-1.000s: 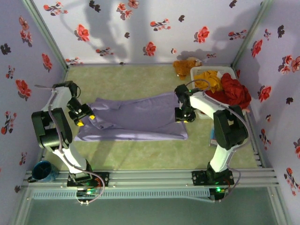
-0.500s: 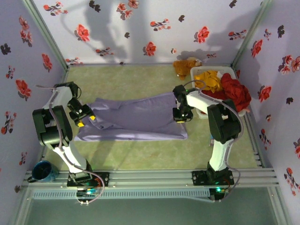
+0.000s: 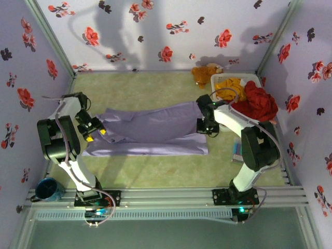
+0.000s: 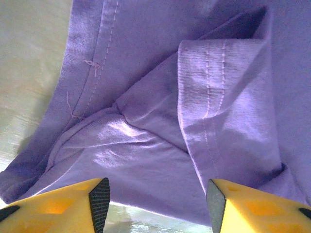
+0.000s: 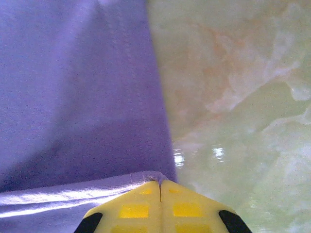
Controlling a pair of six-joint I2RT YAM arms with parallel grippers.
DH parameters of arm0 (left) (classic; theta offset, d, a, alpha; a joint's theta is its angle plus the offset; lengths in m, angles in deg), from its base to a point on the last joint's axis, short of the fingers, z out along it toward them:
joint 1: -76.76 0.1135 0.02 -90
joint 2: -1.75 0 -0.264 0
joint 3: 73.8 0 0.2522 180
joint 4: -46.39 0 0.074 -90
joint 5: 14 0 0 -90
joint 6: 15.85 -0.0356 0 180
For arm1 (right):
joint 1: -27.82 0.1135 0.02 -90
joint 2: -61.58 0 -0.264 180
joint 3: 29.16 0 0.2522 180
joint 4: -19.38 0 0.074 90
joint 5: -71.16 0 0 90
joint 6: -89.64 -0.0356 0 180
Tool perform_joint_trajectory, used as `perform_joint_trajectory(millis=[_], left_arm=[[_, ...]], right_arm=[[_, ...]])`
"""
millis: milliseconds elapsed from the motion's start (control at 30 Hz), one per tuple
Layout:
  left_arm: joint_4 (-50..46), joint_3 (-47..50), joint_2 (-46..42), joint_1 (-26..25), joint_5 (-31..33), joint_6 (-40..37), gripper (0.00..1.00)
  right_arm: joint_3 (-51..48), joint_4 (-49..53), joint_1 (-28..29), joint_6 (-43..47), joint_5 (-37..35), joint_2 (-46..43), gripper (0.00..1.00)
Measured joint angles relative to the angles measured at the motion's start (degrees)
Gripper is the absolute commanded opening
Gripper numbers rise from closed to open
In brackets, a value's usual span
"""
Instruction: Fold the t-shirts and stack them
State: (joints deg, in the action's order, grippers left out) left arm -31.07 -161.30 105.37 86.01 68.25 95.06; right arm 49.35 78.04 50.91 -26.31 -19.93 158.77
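Top view: lavender t-shirt (image 3: 150,136) spread flat on the green table (image 3: 155,171); red t-shirt (image 3: 259,101) and orange-yellow t-shirt (image 3: 232,87) heaped in the white basket (image 3: 218,78). Right wrist view: right gripper (image 5: 160,187) clenched on the lavender hem's edge. Left wrist view: left gripper (image 4: 158,196) spread wide over a creased sleeve fold, grasping nothing.

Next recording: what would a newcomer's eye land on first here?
A large lavender-purple cloth t-shirt lies spread across the middle of the green table. The right end effector is shut on its right edge, while the left end effector hangs open over its crumpled left end. Red cloth and orange-yellow cloth are heaped in the white plastic basket at the far right.
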Motion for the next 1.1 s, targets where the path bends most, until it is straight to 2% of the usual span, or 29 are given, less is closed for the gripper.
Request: perform_joint_trajectory(millis=[400,567,667,833,867,1100], left_arm=[[2.1,0.2,0.7,-0.2,-1.8,0.8,0.55],[3.8,0.2,3.1,-1.2,-3.2,1.8,0.51],[4.9,0.1,5.0,-2.2,-4.3,2.8,0.38],[6.1,-0.9,7.5,-3.3,-5.5,4.3,0.03],[6.1,-1.5,8.0,-3.3,-5.6,4.4,0.00],[6.0,-6.9,8.5,-3.3,-6.0,5.6,0.00]], right_arm=[[-1.9,-2.6,-0.6,-1.6,-1.4,0.3,0.00],[-1.9,-2.8,-0.6,-1.6,-1.3,0.3,0.00],[-2.1,-3.0,-0.6,-1.7,-1.3,0.1,0.00],[-3.8,-3.3,-0.6,-2.7,-0.6,-2.1,0.00],[-4.0,-3.2,-0.6,-3.0,-0.6,-2.8,0.00],[-6.3,-4.0,-1.1,-4.9,-1.3,-7.0,0.00]])
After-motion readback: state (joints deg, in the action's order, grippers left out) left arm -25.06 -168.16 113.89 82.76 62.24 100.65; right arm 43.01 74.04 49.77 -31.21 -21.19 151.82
